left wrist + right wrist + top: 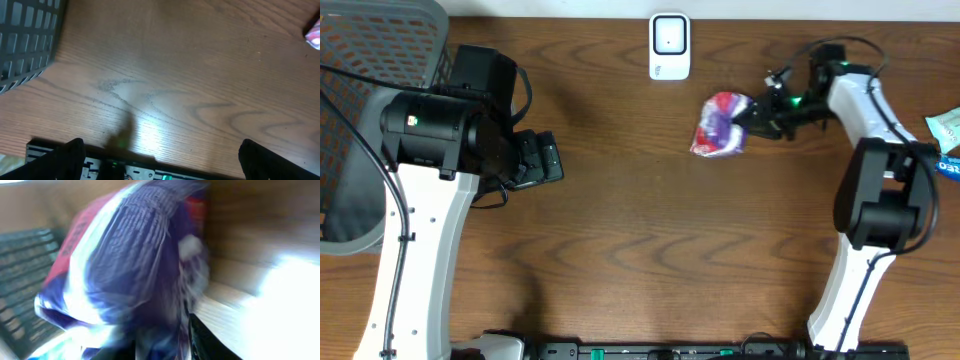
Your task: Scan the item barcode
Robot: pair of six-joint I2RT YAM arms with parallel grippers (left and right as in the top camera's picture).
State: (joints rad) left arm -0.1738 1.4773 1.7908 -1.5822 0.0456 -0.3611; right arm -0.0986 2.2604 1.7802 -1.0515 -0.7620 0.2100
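The bag [722, 125] is seen just below and right of the scanner [669, 46], above the table [640, 240]. Its right edge is met by the right gripper [752, 117]; whether it is clamped cannot be told, as the wrist view is blurred. The left gripper [161, 149] is spread wide, well apart from the bag.

Setting: a robotics test bench arranged as a shop checkout. Evidence: a wood-grain table [640, 230] carries two white-and-black robot arms, left arm [420, 230] and right arm [870, 200], rising from a black rail [670, 350] along the lower edge of the frame. A white barcode scanner [669, 46] stands at top centre. A grey mesh basket [380, 40] occupies the upper left. Packaged goods are present: a snack bag [722, 124] right of centre and packets [948, 130] at the right edge.
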